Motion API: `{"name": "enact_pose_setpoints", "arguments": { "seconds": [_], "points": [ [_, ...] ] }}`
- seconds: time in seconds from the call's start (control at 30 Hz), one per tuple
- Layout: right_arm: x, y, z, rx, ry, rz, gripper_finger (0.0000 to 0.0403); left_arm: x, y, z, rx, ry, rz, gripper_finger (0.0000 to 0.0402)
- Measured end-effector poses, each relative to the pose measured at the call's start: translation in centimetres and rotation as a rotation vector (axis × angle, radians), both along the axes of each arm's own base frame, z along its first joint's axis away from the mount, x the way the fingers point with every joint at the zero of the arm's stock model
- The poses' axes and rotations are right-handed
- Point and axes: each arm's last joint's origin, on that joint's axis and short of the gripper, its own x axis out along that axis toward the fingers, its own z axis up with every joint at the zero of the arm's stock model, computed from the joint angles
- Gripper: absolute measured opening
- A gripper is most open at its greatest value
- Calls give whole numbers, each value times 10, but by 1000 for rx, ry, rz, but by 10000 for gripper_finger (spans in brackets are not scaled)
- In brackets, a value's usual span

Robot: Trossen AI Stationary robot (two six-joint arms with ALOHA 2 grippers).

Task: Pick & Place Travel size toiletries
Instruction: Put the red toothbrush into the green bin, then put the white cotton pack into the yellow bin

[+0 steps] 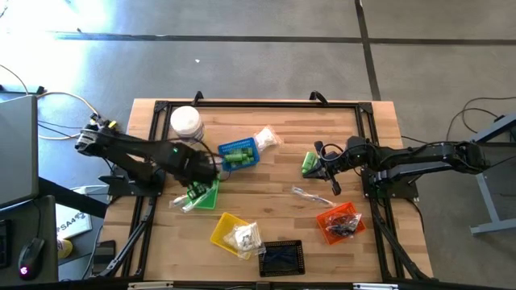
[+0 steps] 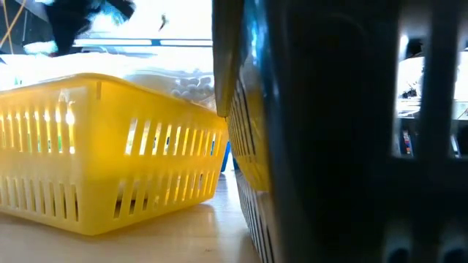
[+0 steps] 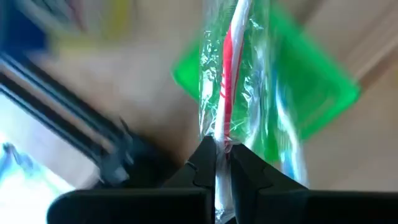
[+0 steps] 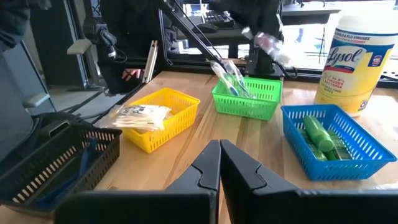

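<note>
Two left fingers (image 3: 208,165), pinched tight on the bottom end of a clear sachet (image 3: 230,81). Holds a thin red and white stick inside. Left gripper (image 3: 221,152) up over the green basket (image 3: 323,93), with the sachet hanging in the air above it. Seen from above, sits near the left middle of the table (image 1: 266,113), between the blue basket (image 1: 239,155) and the green one.

Right gripper (image 4: 219,149) with fingers pressed together and nothing between them. Hangs over the right side of the table, just beside some small green bottles (image 1: 309,163) lying on the wood. Cannot tell if touching them.

More green bottles (image 4: 317,134) inside the blue basket. Another clear sachet (image 1: 310,195) flat on the table, between the right gripper and the orange basket (image 1: 339,221). Small dark pieces (image 1: 345,225) in the orange basket. White packets (image 1: 244,236) in the yellow basket (image 1: 228,229), near the front edge. Black basket (image 1: 280,258) just beside the yellow one. Big white-lidded jar (image 1: 186,121) standing at the back left.
</note>
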Motion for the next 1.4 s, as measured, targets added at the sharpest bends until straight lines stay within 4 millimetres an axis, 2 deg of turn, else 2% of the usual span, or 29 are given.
{"name": "enact_pose_setpoints", "arguments": {
  "seconds": [0.17, 0.3, 0.53, 0.7, 1.1, 1.2, 1.4],
  "points": [
    [0, 0, 0, -1, 0, -1, 2, -15, -2, -45, -118, 219, 67, 12],
    [0, 0, 0, -7, -2, 0, 2, -20, -2, -64, -176, 280, 69, 12],
    [0, 0, 1, -11, -14, -6, 2, -17, -4, -68, -238, 258, 45, 12],
    [0, 0, 1, -11, -14, -6, 2, -8, -6, -71, -254, 180, -15, 12],
    [0, 0, 1, -8, -13, -5, 2, 1, -7, -85, -204, 251, -6, 14],
    [0, 0, 1, -7, -13, -4, 3, 1, -7, -85, -201, 249, -26, 41],
    [0, 0, 1, -7, -14, -4, 3, 2, -7, -85, -207, 248, -33, 150]
  ]
}}
